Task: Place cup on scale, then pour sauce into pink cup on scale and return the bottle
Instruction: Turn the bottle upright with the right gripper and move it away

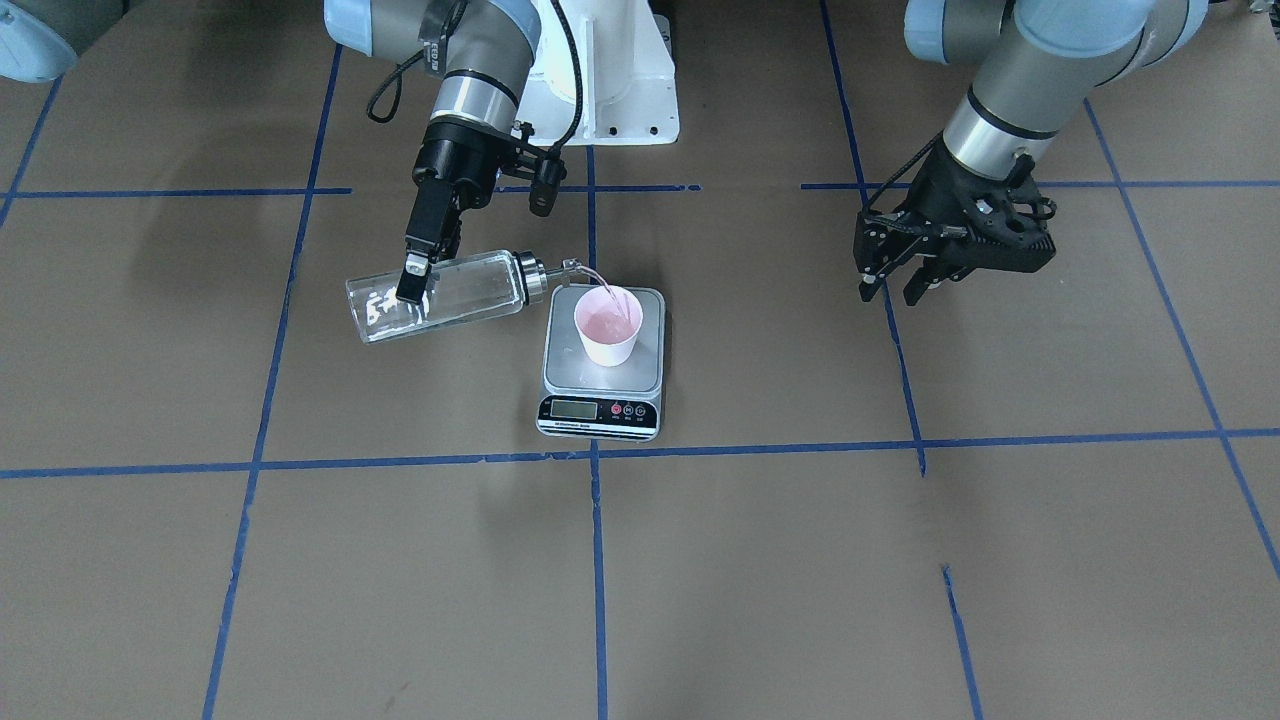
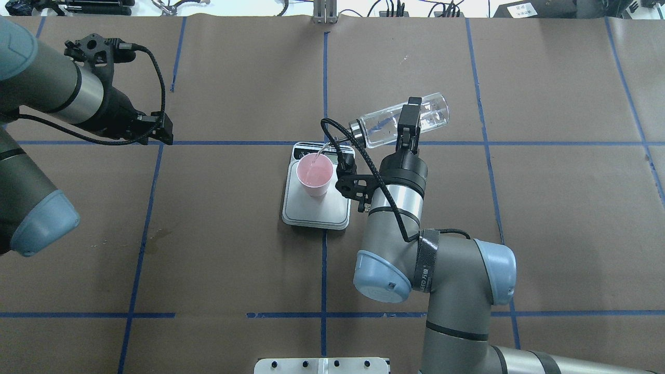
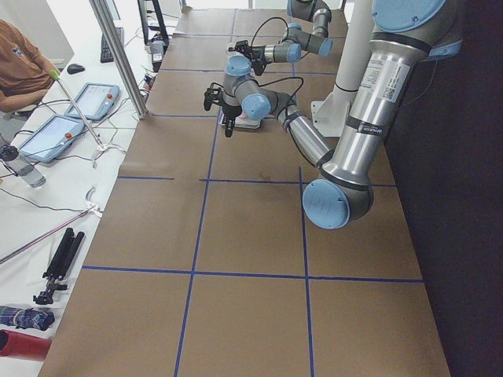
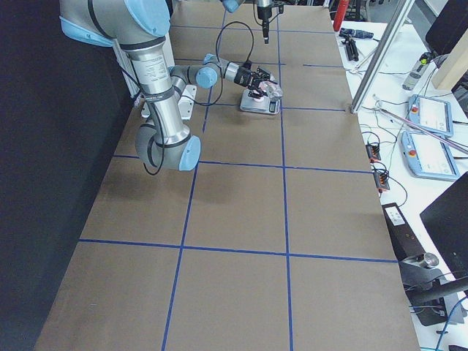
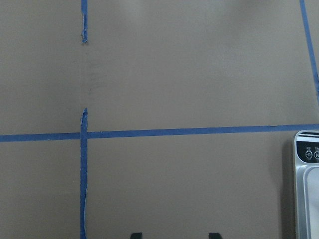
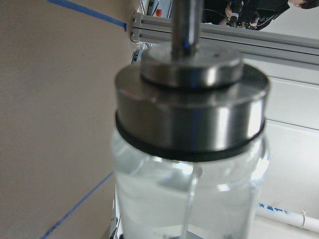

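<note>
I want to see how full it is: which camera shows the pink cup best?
The exterior front-facing view: the cup stands unobstructed on the scale, its inside visible. Overhead shows it too. Side views barely show it; wrist views miss it.

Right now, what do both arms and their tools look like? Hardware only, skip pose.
The left arm and right arm are grey tubular links with pale blue joint caps and a polished silver wrist band. The left tool and right tool are black, two-fingered, each fed by a black cable looping off the wrist. The right arm carries a black strap with white lettering.
</note>
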